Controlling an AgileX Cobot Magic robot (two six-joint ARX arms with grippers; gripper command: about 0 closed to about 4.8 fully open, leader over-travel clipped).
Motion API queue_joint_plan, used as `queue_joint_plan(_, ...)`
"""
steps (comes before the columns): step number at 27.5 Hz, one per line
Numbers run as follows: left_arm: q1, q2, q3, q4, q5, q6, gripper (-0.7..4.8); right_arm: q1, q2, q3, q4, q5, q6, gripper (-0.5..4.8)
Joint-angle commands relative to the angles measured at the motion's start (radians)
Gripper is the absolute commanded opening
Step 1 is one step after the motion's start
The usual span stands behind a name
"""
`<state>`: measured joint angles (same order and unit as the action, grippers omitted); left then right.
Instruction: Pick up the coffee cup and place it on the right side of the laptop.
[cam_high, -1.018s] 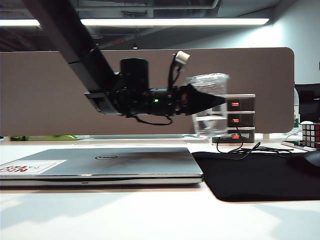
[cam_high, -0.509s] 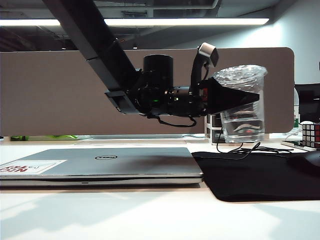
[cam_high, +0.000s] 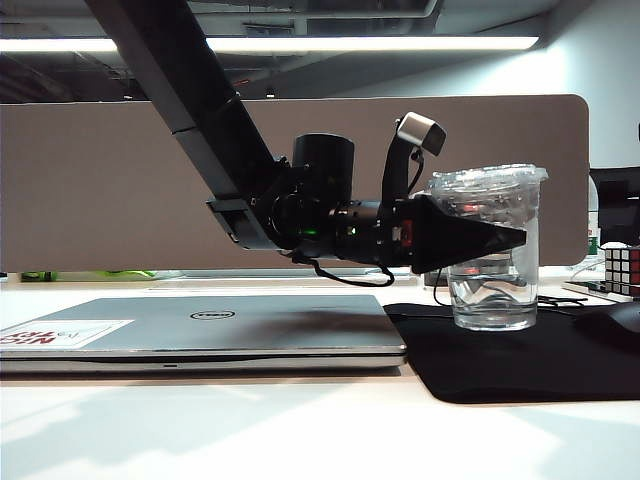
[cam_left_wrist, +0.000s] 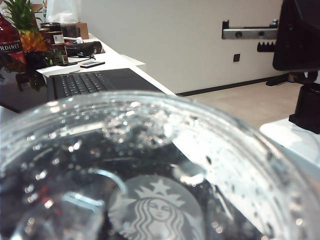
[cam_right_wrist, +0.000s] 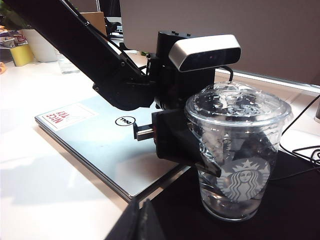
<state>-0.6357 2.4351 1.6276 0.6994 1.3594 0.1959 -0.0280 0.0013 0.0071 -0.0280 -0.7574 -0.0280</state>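
While the left gripper (cam_high: 505, 238) has its dark fingers (cam_right_wrist: 192, 145) clamped on either side of the coffee cup (cam_high: 492, 250), gripping it at about mid-height, the cup is upright with its base on or just above the black mouse mat (cam_high: 520, 355); the exterior view does not show whether there is a gap, so I cannot say for certain whether it bears its own weight. From the right wrist view the cup (cam_right_wrist: 235, 150) is just beside the near corner of the closed silver laptop (cam_right_wrist: 110, 145), over the mat rather than over the lid, and the left wrist view is almost filled by the cup's clear beaded lid (cam_left_wrist: 150, 165). In the exterior view the laptop (cam_high: 200, 330) lies to the left of the cup, so the cup is already on the laptop's right side. The right gripper (cam_right_wrist: 137, 222) shows only as a dark tip at the edge of its own camera's picture, away from the cup, and its fingers are together. Judging from this, the pick and the carry are done and the placing is nearly complete: what is left is to let the cup settle on the mat, part the fingers, and draw the left arm back without tipping it. Further off on the tabletop, a Rubik's cube (cam_high: 622, 268) stands at the right edge.
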Motion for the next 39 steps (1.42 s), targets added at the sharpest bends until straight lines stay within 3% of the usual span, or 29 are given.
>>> queue_joint_plan(1,-0.003,0.011,0.001,0.011,0.003,0.013,3.18,0.0,-0.002,-0.006,0.01,-0.003,-0.006,0.23)
queue_joint_plan(4,-0.003,0.016,0.001,0.011,-0.016,0.014,3.21,0.0,-0.002,-0.006,0.01,-0.003,-0.006,0.23)
queue_joint_plan(8,-0.003,0.016,0.001,0.011,-0.032,0.014,4.67,0.0,-0.002,-0.006,0.01,-0.003,-0.006,0.23)
queue_joint_plan(9,-0.003,0.016,0.001,0.011,-0.032,0.014,4.79,0.0,-0.002,-0.006,0.01,-0.003,-0.006,0.23)
queue_joint_plan(14,-0.002,0.016,0.001,0.011,-0.027,0.013,4.79,0.0,-0.002,-0.006,0.01,-0.003,-0.006,0.23)
queue_joint_plan(18,0.016,0.016,0.001,0.005,0.036,0.013,4.79,0.0,-0.002,-0.006,0.01,-0.003,-0.006,0.23)
queue_joint_plan(25,0.104,0.016,0.001,0.004,0.168,0.012,4.79,0.0,-0.002,-0.006,0.01,-0.003,-0.006,0.23)
queue_joint_plan(29,0.178,0.015,0.002,0.005,0.183,0.005,4.79,0.0,-0.002,-0.006,0.01,-0.003,-0.007,0.23)
queue_joint_plan(34,0.24,0.013,0.004,0.055,0.18,-0.079,4.79,0.0,-0.002,-0.006,0.01,-0.003,-0.01,0.23)
queue_joint_plan(35,0.251,0.013,0.003,0.067,0.179,-0.1,4.21,0.0,-0.002,-0.006,0.01,-0.003,-0.01,0.23)
queue_joint_plan(37,0.277,0.013,0.003,0.077,0.179,-0.13,2.44,0.0,-0.002,-0.006,0.01,-0.003,-0.01,0.23)
queue_joint_plan(39,0.3,0.013,0.003,0.077,0.189,-0.182,0.3,0.0,-0.002,-0.006,0.01,-0.001,-0.01,0.23)
